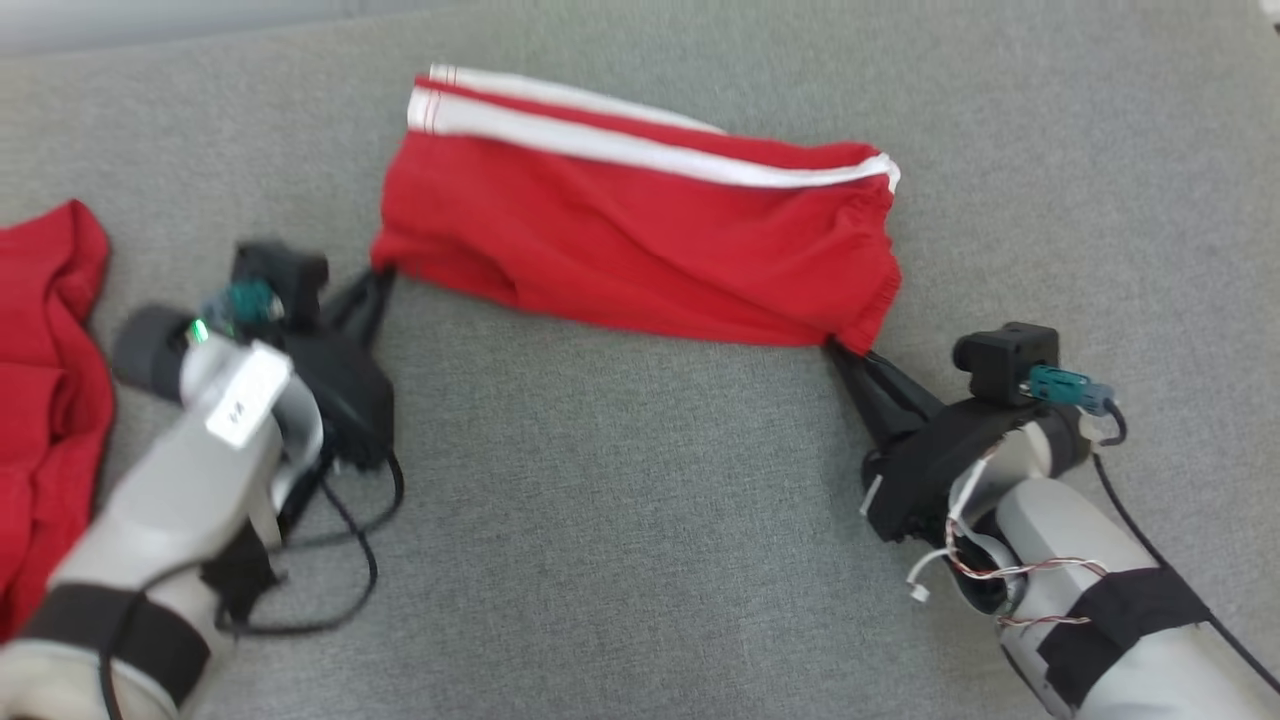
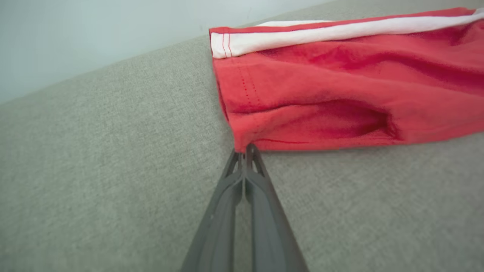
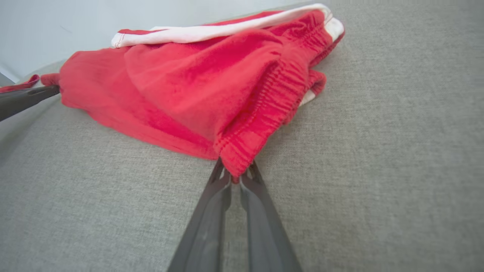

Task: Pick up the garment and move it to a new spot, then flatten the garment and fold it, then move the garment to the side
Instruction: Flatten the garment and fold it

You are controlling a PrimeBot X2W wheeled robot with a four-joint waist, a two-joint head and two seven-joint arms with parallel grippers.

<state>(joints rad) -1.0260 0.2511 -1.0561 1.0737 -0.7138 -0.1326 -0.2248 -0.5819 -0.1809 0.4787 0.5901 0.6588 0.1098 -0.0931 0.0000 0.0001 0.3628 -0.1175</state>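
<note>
— Well, where to find the red shorts (image 1: 640,230)?
— Lying across the grey fabric-covered counter (image 1: 640,540), folded lengthwise, with white stripes along the far edge and the elastic waistband to the right.
— And the left end effector (image 2: 245,151)?
— Pressed together on the near corner of the leg hem, pinching only the very tip of the cloth.
— The right end effector (image 3: 236,173)?
— Closed on the gathered waistband corner, with a small fold of red caught in the pinch.
— Anything hard to make out?
— Slightly blurred along the stripes in the head view. Cannot tell how many layers under the top one. Also a second red garment (image 1: 50,400), cut off by the left edge, well apart from the shorts, partly behind the left forearm.
</note>
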